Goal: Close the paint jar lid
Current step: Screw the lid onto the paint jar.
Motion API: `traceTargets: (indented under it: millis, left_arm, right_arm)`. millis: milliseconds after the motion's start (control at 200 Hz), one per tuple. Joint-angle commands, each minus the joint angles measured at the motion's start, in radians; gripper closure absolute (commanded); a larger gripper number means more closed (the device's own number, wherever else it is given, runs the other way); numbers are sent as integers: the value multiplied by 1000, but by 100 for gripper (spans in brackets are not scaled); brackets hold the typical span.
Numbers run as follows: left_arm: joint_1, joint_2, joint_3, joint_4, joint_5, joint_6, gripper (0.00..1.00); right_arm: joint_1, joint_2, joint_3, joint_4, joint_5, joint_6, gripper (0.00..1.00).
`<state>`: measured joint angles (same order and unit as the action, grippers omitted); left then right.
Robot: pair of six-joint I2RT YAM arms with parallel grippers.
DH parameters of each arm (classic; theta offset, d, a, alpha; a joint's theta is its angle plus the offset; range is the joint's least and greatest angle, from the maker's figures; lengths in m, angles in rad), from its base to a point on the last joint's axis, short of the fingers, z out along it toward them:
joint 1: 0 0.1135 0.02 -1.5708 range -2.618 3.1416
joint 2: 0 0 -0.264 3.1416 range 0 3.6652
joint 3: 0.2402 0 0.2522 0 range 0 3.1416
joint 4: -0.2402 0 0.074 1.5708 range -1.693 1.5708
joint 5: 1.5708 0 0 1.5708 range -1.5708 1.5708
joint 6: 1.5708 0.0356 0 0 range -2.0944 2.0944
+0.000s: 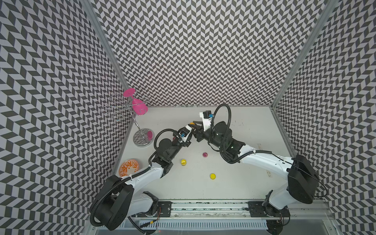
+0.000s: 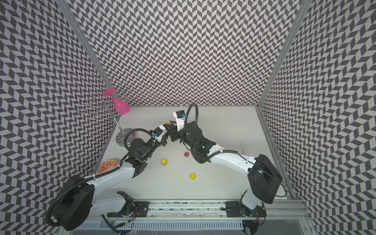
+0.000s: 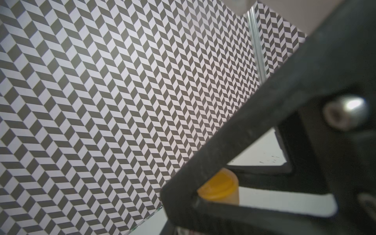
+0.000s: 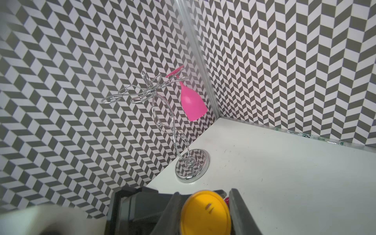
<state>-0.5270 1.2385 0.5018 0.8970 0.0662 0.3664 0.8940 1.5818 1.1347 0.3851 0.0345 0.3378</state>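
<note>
Both arms meet over the back middle of the table. The small orange paint jar (image 1: pixel 191 123) shows between them in both top views, mostly hidden by the grippers. In the left wrist view the jar (image 3: pixel 220 187) sits wedged between dark fingers, its orange cap on top. My left gripper (image 1: pixel 190 127) is shut on the jar. My right gripper (image 4: pixel 205 212) is shut on the round yellow-orange lid (image 4: pixel 203 217), one finger (image 4: pixel 173 211) on each side of it. How the lid sits on the jar's rim is hidden.
On the table in front lie a yellow jar (image 1: pixel 183 162), a magenta pot (image 1: pixel 205 155) and a loose yellow lid (image 1: pixel 212 176). At the left stand an orange patterned plate (image 1: pixel 129 167) and a wire rack (image 1: pixel 143 137) holding a pink glass (image 1: pixel 138 105).
</note>
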Motion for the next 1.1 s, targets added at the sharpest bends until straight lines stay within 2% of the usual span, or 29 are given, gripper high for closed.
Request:
traceTargets:
  millis: [0, 125, 220, 280, 355, 426, 536, 711, 811, 911, 991, 1097]
  left_arm:
    - [-7, -28, 21, 120, -165, 76, 75]
    - [-7, -28, 29, 106, -180, 77, 75]
    - [-7, -28, 30, 105, -177, 73, 75]
    - [-5, -28, 30, 102, -174, 64, 75]
    - [-2, -25, 37, 87, -168, 54, 75]
    - [4, -20, 43, 73, -163, 44, 75]
    - [24, -7, 56, 51, -149, 8, 75]
    - [61, 2, 70, 32, -78, -64, 74]
    - [78, 19, 85, 12, 69, -97, 73]
    - [84, 57, 129, -36, 247, -98, 73]
    - [85, 87, 159, -60, 393, -106, 73]
    - [87, 129, 191, -79, 582, -112, 73]
  right_arm:
    - [43, 25, -11, -130, 81, 119, 100]
    - [43, 12, -18, -127, 88, 124, 97]
    - [44, 0, -28, -124, 83, 118, 91]
    - [43, -7, -35, -124, 80, 116, 79]
    - [44, -19, -49, -130, 87, 116, 51]
    - [44, -39, -70, -141, 104, 120, 41]
    - [42, -91, -124, -150, 129, 121, 33]
    - [40, -206, -250, -153, 219, 119, 32]
    - [13, -293, -325, -133, 264, 68, 30]
    - [-72, -380, -388, -93, 220, 12, 30]
    - [-176, -434, -429, -45, 106, -39, 30]
    - [-286, -476, -447, 10, -116, -155, 30]
